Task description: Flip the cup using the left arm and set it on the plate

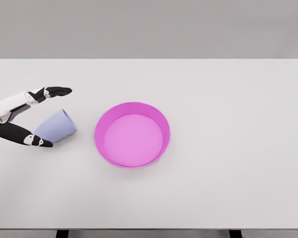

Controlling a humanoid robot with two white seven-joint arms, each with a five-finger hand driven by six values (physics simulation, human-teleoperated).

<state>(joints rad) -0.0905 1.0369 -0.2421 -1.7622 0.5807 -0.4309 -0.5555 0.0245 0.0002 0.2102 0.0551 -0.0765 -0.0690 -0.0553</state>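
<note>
The cup (57, 126) is the smallest thing you are seeing here, so you are coming to it last. The white table (228, 99) is filling nearly the whole head view and is running from one side edge to the other, with a grey wall behind its far edge. On the table, a little left of the middle, the pink plate (100, 130) is sitting flat; it is round, with a raised rim, and its inside is showing nothing but its own lighter pink floor. To the left of the plate, near it but not touching it, the pale blue cup is lying tilted, its open end pointing to the right toward the plate and its narrower end turned to the left, toward the hand. The left hand (27, 116) is coming in from the left edge. Its fingers (57, 91) are spread wide: one dark-tipped finger is reaching out above the cup and another below it, so the cup is lying between them. You cannot tell whether either finger is touching the cup, and the hand is not closing on it.
</note>
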